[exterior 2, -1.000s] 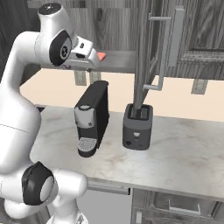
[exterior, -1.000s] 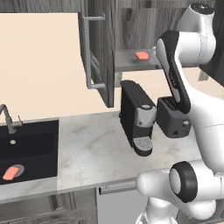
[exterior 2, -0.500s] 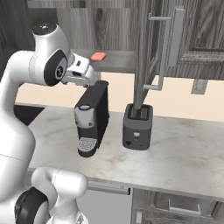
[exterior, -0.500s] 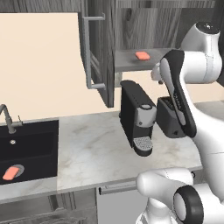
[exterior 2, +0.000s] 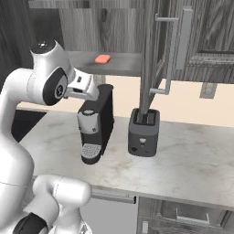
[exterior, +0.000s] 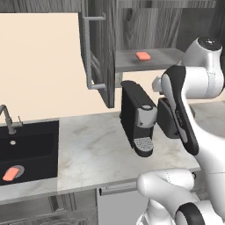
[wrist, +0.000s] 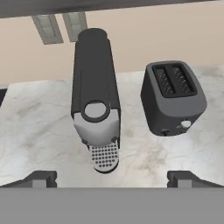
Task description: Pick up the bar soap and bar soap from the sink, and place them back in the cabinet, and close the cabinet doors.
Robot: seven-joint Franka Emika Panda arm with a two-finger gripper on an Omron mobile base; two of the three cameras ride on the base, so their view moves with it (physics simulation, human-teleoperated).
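One salmon-orange rectangular bar soap [exterior: 12, 173] lies slantwise in the black basin sink [exterior: 29, 144], far left of the gripper [wrist: 112, 177], its jaws wide open, empty, above the counter [wrist: 39, 122].

One bar soap [exterior: 143, 56] on the cabinet shelf [exterior: 165, 57]; another [exterior: 12, 173] in the sink [exterior: 30, 147]; coffee machine [exterior: 137, 117] left of toaster [exterior 2: 144, 131].

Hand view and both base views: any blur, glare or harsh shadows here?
Hand view: sharp, evenly lit, only faint soft shading under the coffee machine and toaster. Left base view: crisp, no glare; the sink basin is very dark, yet the bar soap stands out. Right base view: flat lighting, slight rendering aliasing on the cabinet door handle.
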